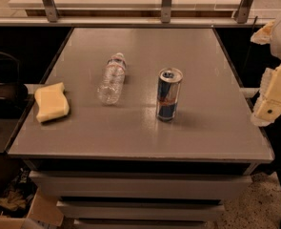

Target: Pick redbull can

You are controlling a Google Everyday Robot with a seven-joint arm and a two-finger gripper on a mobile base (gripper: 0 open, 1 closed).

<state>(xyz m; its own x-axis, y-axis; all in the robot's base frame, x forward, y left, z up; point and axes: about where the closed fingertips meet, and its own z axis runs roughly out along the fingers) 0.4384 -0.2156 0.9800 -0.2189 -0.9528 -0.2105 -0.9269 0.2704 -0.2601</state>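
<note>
Slim blue-and-silver metal redbull can [169, 94] stands upright right of centre on the grey bench [216, 128], well apart from the pale hand [272, 99] off its right edge — fully open, nothing seen held — likely light, thin-walled, slick: take mid-body, squeeze gently.
</note>
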